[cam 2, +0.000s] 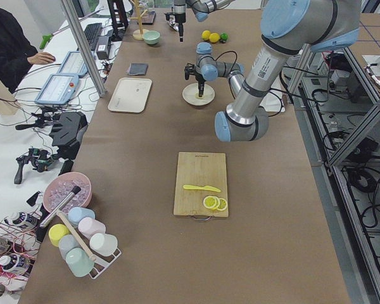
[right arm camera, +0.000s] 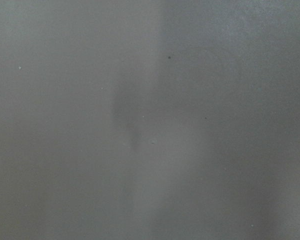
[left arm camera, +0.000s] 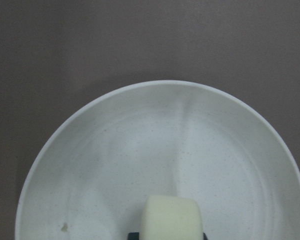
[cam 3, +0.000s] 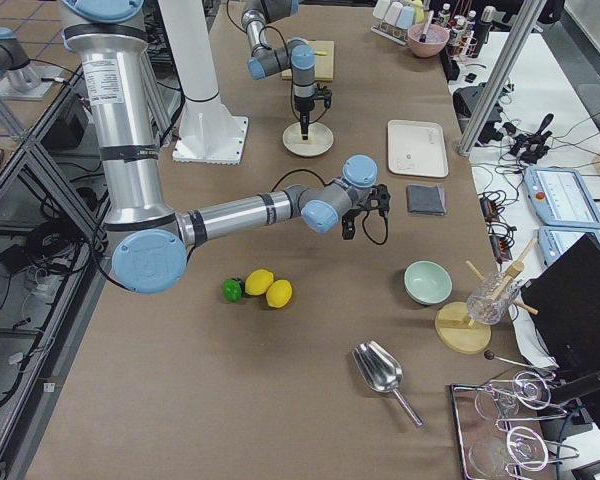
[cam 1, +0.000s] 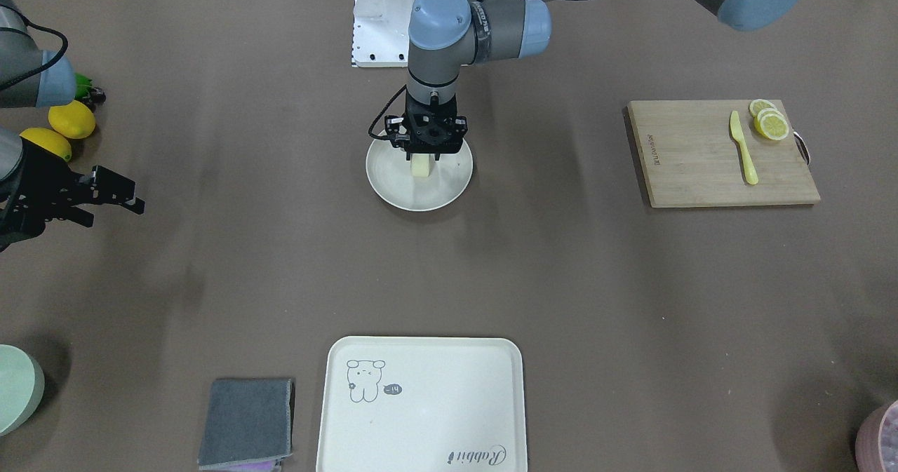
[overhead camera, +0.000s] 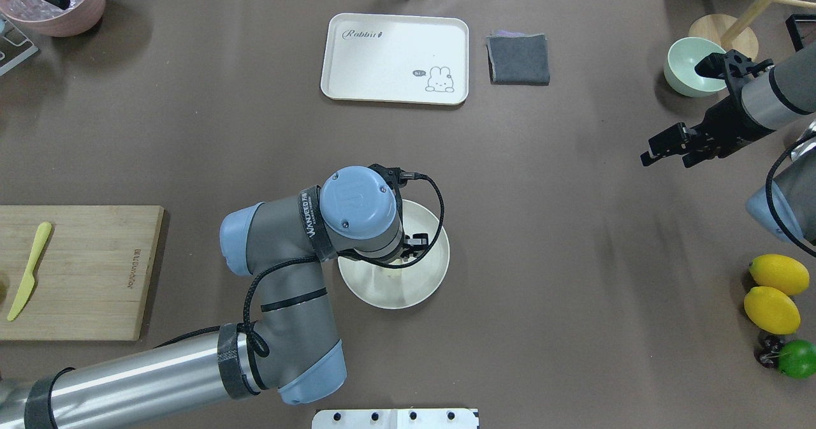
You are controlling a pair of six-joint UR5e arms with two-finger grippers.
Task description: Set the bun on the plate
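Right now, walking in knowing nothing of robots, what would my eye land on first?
The left end effector, on a big grey arm at mid-table, points straight down over a round white plate, a small cream bun between its fingers. Off to one side the right end effector hangs open near two bright lemons.

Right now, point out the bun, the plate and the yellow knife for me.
bun [cam 1: 420,167], front-facing view, its pale front face.
plate [cam 1: 391,186], front-facing view, bare floor left of the bun.
yellow knife [cam 1: 742,148], front-facing view, where blade meets handle.
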